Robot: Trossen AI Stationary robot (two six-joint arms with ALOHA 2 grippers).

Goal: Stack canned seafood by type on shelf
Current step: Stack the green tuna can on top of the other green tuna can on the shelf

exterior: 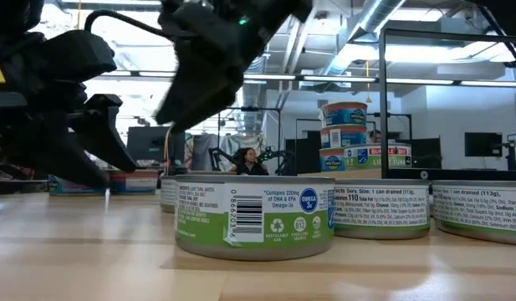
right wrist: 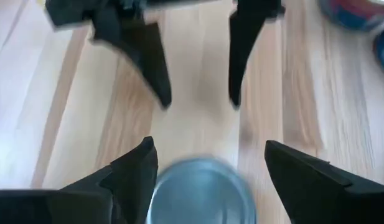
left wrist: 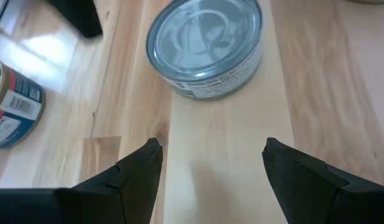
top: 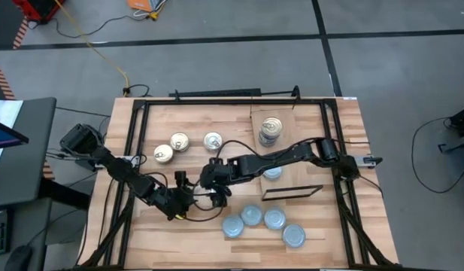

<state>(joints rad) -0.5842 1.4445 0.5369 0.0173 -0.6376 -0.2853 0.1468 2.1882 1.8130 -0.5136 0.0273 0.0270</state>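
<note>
- Two grippers meet near the high view's lower middle: the left gripper [top: 188, 202] and the right gripper [top: 216, 194], both with fingers spread apart and holding nothing.
- One silvery tin [left wrist: 205, 45] sits on the tabletop [top: 322, 226] between them.
- Four silvery-blue tins [top: 263, 224] cluster at lower centre.
- Three gold-topped tins [top: 180, 141] lie at centre left.
- A stack of tins [top: 270, 131] stands on the shelf [top: 292, 124], upper right of centre.

Three gold tins [top: 179, 141] lie singly left of centre on the counter [top: 329, 226]. A stack [top: 270, 129] of gold tins stands far right, its count unclear. Six blue tins [top: 274, 218]: four clustered near, one mid-right, one at centre.
</note>
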